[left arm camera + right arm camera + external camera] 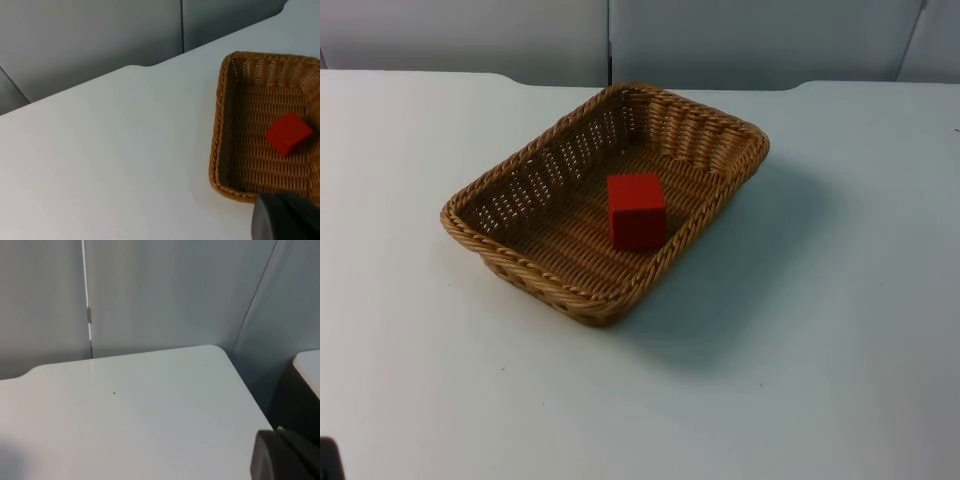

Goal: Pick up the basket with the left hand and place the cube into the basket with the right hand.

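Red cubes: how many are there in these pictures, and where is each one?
1. The single red cube lies inside the wicker basket, on its woven floor, toward the side facing the right arm. The basket's walls are low, so another cube hiding there is unlikely.

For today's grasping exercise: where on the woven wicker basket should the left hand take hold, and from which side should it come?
Probably the rim of the tan woven wicker basket on its long side facing the left arm, approached from above. The rim is a thick braided edge standing clear of the white table, thin enough to pinch, and the red cube sits toward the opposite side, out of the way.
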Available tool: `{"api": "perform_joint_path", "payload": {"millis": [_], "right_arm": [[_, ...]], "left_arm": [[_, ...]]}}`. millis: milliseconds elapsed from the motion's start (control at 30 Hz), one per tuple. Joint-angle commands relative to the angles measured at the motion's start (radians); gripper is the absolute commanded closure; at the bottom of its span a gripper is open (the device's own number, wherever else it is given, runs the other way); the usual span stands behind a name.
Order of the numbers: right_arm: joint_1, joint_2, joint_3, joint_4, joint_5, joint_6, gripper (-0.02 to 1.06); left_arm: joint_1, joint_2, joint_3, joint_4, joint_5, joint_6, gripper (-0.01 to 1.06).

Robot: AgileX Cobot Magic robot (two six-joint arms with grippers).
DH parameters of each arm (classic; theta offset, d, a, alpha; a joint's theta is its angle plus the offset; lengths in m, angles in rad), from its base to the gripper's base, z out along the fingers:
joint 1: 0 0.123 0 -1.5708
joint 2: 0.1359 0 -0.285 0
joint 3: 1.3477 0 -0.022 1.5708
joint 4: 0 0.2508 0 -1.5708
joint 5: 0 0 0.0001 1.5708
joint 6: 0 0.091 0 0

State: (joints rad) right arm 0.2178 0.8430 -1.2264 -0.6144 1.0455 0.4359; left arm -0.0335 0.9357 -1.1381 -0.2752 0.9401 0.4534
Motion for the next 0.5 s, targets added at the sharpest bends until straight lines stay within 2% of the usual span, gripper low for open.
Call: {"api": "perform_joint_path", "payload": {"millis": [0,133,167,300,467], "right_arm": [[0.000,-0.069,0.084,-0.005,-0.076,0.039,1.05],[0.000,-0.194,0.249,0.018,-0.138,0.039,1.05],[0.000,-0.194,0.249,0.018,-0.138,0.039,1.05],[0.000,-0.273,0.392,0.018,-0.188,0.039,1.05],[0.000,-0.321,0.501,0.018,-0.198,0.035,1.05]], "left_arm": [[0.001,-0.067,0.060,0.015,-0.049,-0.008,1.05],[0.001,-0.235,0.204,0.028,-0.090,-0.008,1.05],[0.001,-0.235,0.204,0.028,-0.090,-0.008,1.05],[0.001,-0.367,0.299,0.028,-0.065,-0.008,1.05],[0.001,-0.466,0.383,0.029,-0.036,-0.008,1.05]]}}
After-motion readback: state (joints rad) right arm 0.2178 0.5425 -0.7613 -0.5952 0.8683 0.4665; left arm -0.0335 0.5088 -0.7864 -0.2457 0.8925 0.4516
